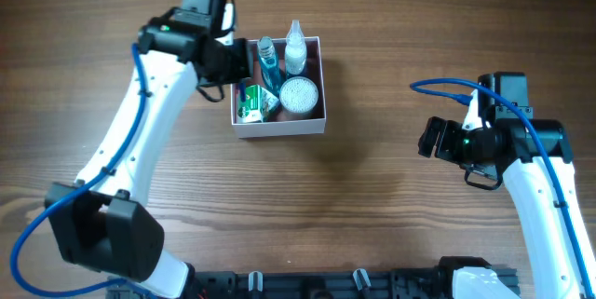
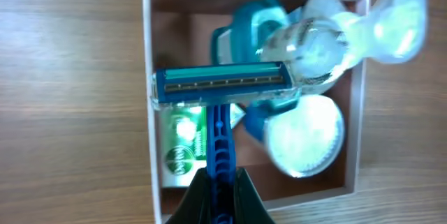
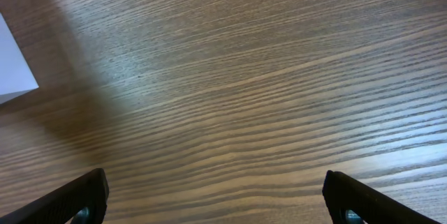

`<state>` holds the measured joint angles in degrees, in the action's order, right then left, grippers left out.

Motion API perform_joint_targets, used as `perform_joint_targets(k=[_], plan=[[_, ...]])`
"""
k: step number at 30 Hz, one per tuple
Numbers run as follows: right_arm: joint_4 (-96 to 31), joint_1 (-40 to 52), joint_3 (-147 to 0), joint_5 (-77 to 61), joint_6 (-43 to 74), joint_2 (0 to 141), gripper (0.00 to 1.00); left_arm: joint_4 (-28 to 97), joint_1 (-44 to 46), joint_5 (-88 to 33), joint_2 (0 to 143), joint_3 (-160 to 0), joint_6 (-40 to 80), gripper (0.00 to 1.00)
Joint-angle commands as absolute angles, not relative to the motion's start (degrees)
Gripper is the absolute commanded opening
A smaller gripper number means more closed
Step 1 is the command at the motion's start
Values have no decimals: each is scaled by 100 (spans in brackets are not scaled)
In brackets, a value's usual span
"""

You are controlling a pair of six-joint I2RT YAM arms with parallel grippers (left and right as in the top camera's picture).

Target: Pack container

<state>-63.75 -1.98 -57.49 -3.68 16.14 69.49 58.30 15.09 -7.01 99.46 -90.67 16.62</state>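
Observation:
The container is a square white-walled box with a dusty-pink inside, at the table's upper middle; it also shows in the left wrist view. Inside lie a green packet, a round white-lidded jar, a clear bottle and a blue-capped item. My left gripper is shut on a blue razor and holds it over the box's left part, head crosswise above the contents. My right gripper is open and empty over bare wood at the right.
A white corner of the box shows at the left edge of the right wrist view. A dark rail runs along the table's front edge. The left arm reaches across the left side of the table.

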Motion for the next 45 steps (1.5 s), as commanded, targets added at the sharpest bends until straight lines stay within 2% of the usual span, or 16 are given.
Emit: perform_joint_targets(k=[1,12,14,15,16,20,28,32,35,38,40,45], plan=[[-6368,-189,-5730,-438,1514,6967,100,5739,1570,-746,10287,-9113,1848,4],[-6375,-189,-5730,-438,1511,6967,100,5629,1531,-569,10855,-9113,1824,4],[-6381,-189,-5730,-438,1511,6965,100,5629,1531,-569,10860,-9113,1826,13],[-6386,-189,-5730,-438,1511,6967,100,5627,1531,-569,10860,-9113,1826,24],[-6386,-189,-5730,-438,1511,6965,100,5627,1531,-569,10860,-9113,1826,30],[-6386,-189,-5730,-438,1511,6965,100,5631,1531,-569,10860,-9113,1826,49],[-6305,-189,-5730,-458,1518,6965,100,5693,1531,-574,10820,-9115,1743,63],[-5900,-185,-5747,-666,1500,6965,100,5714,1505,-515,10571,-9115,1697,67],[-5476,-117,-5892,-705,1455,6967,100,5577,1345,-327,10283,-9115,1699,74],[-5092,25,-6110,-714,1302,6997,100,5481,1066,-292,10116,-9115,1699,86],[-4816,121,-6237,-687,1131,7070,100,5450,851,-292,10088,-9115,1699,100],[-4226,364,-6702,-526,399,7583,100,5225,73,-294,10088,-9115,1721,100]])
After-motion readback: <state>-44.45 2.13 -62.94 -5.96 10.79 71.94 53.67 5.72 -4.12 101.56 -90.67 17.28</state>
